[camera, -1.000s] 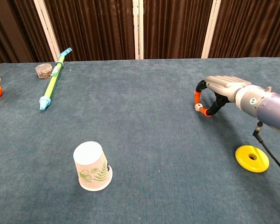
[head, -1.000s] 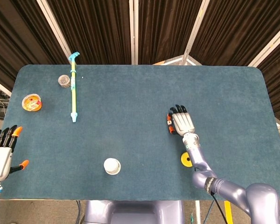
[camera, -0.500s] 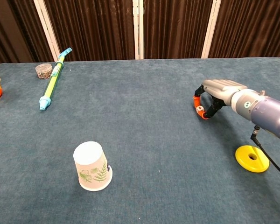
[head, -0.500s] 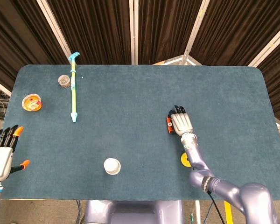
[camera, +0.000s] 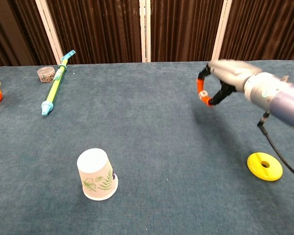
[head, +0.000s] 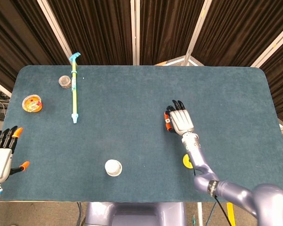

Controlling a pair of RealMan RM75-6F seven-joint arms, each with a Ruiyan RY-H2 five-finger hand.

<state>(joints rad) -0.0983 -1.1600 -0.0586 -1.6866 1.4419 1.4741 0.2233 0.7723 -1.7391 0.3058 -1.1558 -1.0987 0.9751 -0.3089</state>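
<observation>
Now the right robot hand (camera: 220,81) has lifted off the worktop (camera: 152,142), pinching a small white die (camera: 202,95) between orange-tipped thumb and finger; a second ago it was low, fingertips around the die on the cloth. So the pick looks done and the die is airborne, though it's tiny and blurred, so I'm only fairly sure it's a die. Yellow ring (camera: 264,166) lies below the arm, paper cup (camera: 97,175) upside down well apart. Left robot hand (head: 1,153) spread, holding nothing, at the worktop's edge.
</observation>
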